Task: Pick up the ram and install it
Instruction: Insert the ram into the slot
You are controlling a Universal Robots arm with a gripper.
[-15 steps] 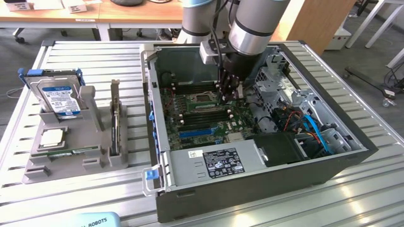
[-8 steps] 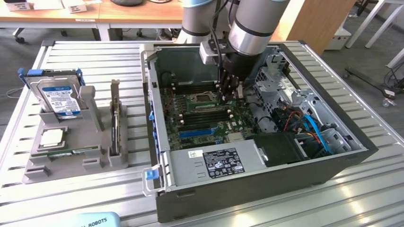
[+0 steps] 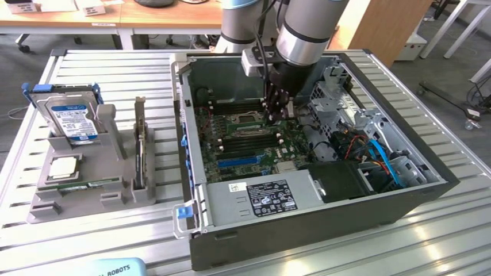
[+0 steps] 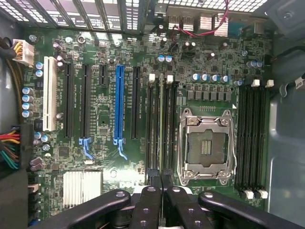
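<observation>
Claw (image 3: 279, 112) upper centre of exterior view, inside case (image 3: 307, 230), pressed near shut over slots (image 4: 152, 124) beside socket (image 4: 206, 143). Stick pinched: cannot tell. One ram (image 3: 83, 186) flat in holder (image 3: 46, 210), lower left. Likely insertion stage; needs square alignment, straight press.

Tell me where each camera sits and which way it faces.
Exterior view: off the arm, raised, looking down on the table, tray and open case; the arm and gripper show.
Wrist view: on the wrist, looking down at the motherboard; the shut gripper's fingers show.
Shared: motherboard, socket, blue slot, gripper.
</observation>
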